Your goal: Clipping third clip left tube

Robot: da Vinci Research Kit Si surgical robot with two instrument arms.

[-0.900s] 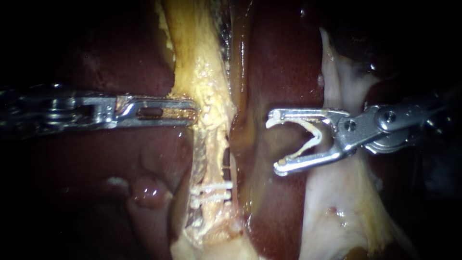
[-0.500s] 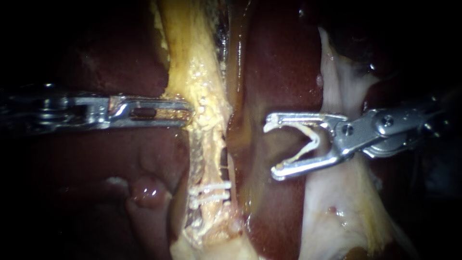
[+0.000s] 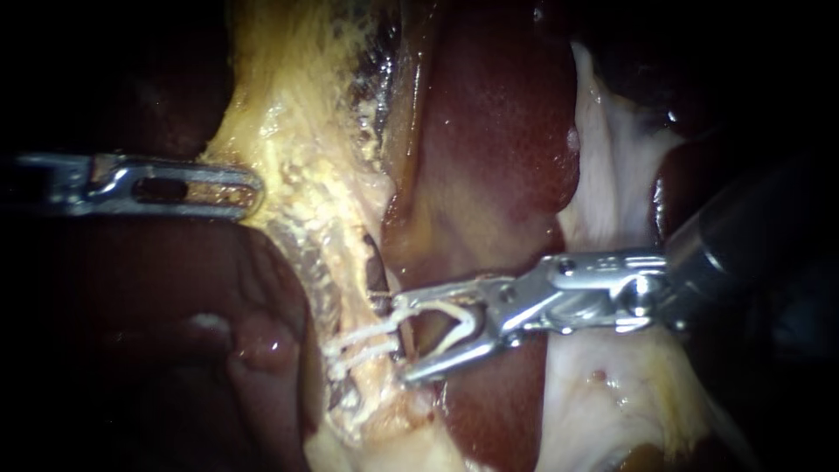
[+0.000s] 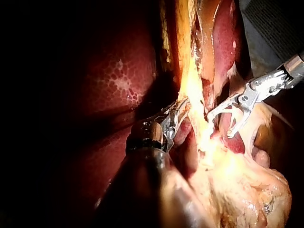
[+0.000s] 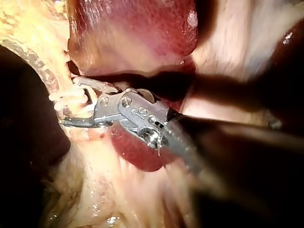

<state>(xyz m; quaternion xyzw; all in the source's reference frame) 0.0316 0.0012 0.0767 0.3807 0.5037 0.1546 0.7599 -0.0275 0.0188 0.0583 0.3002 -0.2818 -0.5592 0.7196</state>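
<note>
Over on the left, the slim steel left instrument has its jaws clamped together on the edge of the yellow fatty tissue. In from the right, the right instrument holds its jaws wide, a white V-shaped clip seated between them and touching both. Its tips sit at the right edge of the pale yellow tube, just beside the two white clips lying across it. Glossy dark red liver lies right of the tube.

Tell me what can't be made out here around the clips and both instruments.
Endoscope view: whether the yellow tissue lies inside the loaded clip; the right instrument's jaws cover that spot.
Left wrist view: where the left instrument's jaws grip that tissue, lost in glare.
Right wrist view: the right instrument's shaft, blurred.
</note>
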